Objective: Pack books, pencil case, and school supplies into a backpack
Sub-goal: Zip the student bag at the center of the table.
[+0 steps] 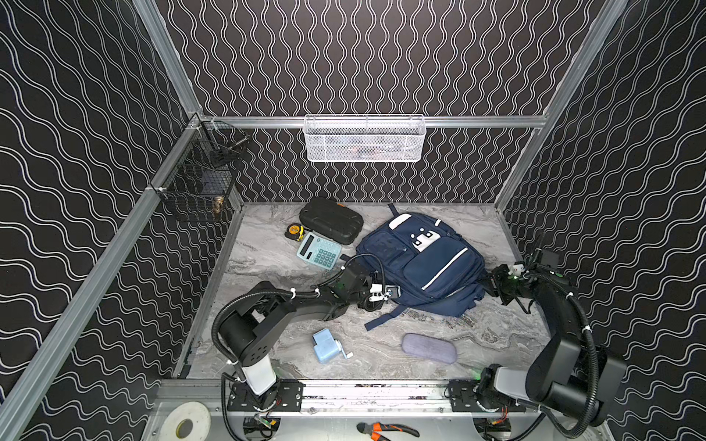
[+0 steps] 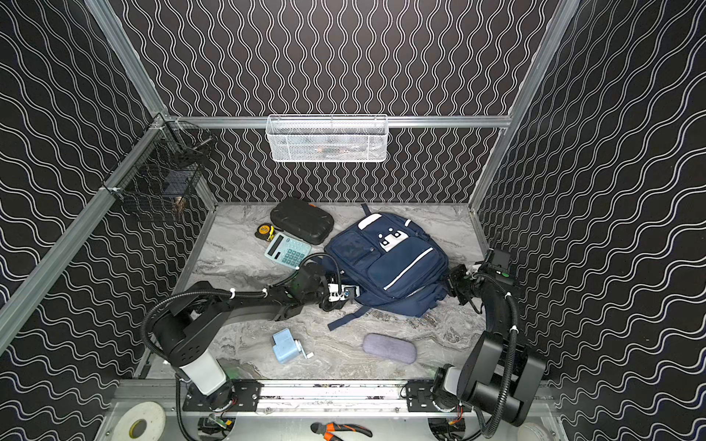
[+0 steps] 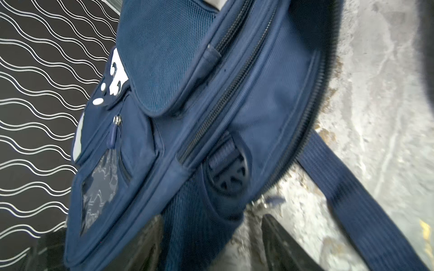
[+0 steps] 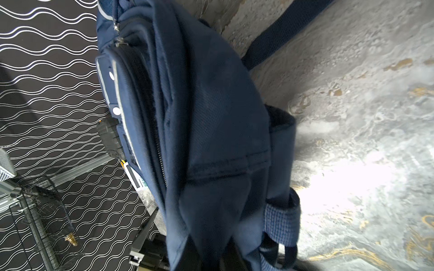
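The calculator [image 1: 319, 251] lies left of the backpack [image 1: 424, 263] (pencil case [image 1: 429, 348] before it).

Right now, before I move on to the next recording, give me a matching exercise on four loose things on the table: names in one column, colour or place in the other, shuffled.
Things:
1. calculator
2. pencil sharpener
3. pencil case
4. tape measure

Descriptions:
A. yellow and black, on the far side of the table
B. mint with teal keys, beside the backpack
C. light blue, boxy, with a crank
D. grey-lavender fabric, on the near side of the table

Pairs: 1-B, 2-C, 3-D, 4-A
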{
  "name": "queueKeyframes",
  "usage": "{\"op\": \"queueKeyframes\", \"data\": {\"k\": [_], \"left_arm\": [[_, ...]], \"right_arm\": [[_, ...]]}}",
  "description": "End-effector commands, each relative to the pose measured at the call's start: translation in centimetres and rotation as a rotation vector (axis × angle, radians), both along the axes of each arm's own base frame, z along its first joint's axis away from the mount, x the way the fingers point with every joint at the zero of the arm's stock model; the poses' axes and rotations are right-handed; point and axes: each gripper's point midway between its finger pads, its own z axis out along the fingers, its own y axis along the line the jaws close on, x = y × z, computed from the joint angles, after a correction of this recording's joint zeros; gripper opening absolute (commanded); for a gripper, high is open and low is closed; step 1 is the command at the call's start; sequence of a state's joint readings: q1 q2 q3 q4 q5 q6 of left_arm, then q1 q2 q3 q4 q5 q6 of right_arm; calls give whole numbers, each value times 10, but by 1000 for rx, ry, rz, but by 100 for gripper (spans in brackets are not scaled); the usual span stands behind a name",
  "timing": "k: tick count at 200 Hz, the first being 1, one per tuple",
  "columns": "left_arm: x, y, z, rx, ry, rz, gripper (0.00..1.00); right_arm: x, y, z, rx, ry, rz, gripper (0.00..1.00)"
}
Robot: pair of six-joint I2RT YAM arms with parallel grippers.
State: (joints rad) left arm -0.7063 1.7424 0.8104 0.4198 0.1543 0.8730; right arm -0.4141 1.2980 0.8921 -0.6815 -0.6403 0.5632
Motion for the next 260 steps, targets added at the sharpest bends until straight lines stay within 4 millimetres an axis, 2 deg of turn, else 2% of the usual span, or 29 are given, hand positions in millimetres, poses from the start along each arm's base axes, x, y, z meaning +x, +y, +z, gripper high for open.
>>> {"op": "queueKeyframes", "data": {"k": [1, 30, 62, 70, 81, 95, 109, 117, 131, 134, 145, 161, 181, 197, 221, 241, 250, 260], "left_arm": [[12, -8, 7, 6, -71, -19, 66], [9, -6, -8, 49, -45, -34, 48], [-3, -4, -18, 94, 23, -87, 28], [-7, -3, -21, 109, 47, -103, 19], [-10, -1, -24, 126, 78, -120, 0], [-12, 1, -27, 141, 111, -125, 0], [-16, -1, -21, 125, 150, -137, 0], [-18, -4, -15, 109, 178, -144, 0], [-19, -14, 4, 52, 237, -153, 0], [-19, -16, 8, 39, 254, -152, 0], [-17, -26, 25, -16, 312, -145, 0], [-13, -42, 47, -82, 409, -129, 0], [-5, -59, 67, -142, 542, -86, 0], [1, -70, 78, -168, 622, -59, 0], [8, -78, 95, -233, 646, -35, 0], [16, -81, 112, -298, 631, -2, 0], [20, -82, 121, -329, 631, 13, 0], [25, -84, 131, -362, 647, 42, 0]], "right_arm": [[2, 10, 9, 50, -35, 32, 0], [2, 10, 10, 48, -38, 34, 0], [5, 8, 11, 45, -40, 29, 0], [6, 7, 12, 43, -44, 30, 0], [9, 6, 14, 41, -46, 29, 0], [15, 3, 19, 40, -50, 29, 0], [21, 1, 22, 44, -51, 31, 0], [32, -3, 35, 35, -76, 35, 0], [46, -8, 48, 32, -95, 42, 16], [50, -9, 53, 29, -100, 44, 23], [62, -14, 67, 12, -115, 50, 39], [78, -24, 92, -44, -140, 58, 50], [92, -37, 121, -150, -165, 61, 59], [95, -48, 142, -228, -182, 46, 63], [92, -48, 160, -298, -204, 46, 64], [89, -37, 172, -356, -228, 73, 64], [88, -28, 181, -384, -253, 98, 64], [87, -8, 196, -407, -311, 152, 62]]}}
